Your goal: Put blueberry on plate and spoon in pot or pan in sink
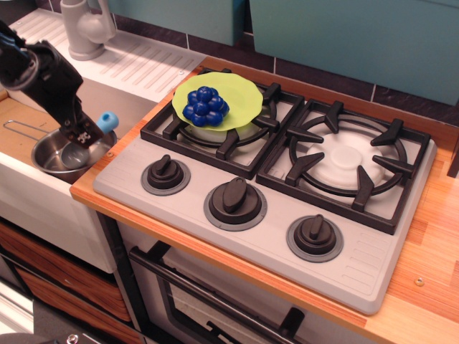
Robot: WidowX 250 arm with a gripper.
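The blueberry (206,105), a cluster of dark blue balls, lies on the lime-green plate (244,97) on the back left burner. The steel pot (50,159) stands in the white sink (29,118) at the left, its wire handle pointing left. The spoon lies in the pot: its grey bowl (72,155) is on the pot's bottom and its light blue handle (107,121) leans over the right rim. My gripper (84,136) hangs just above the pot, over the spoon's handle. Its fingers look slightly parted and no longer carry the spoon.
A grey faucet (84,27) and ribbed white drainboard (143,64) lie behind the sink. The grey stove (237,208) has two black grates and three black knobs (234,195). A wooden counter (430,272) runs along the right.
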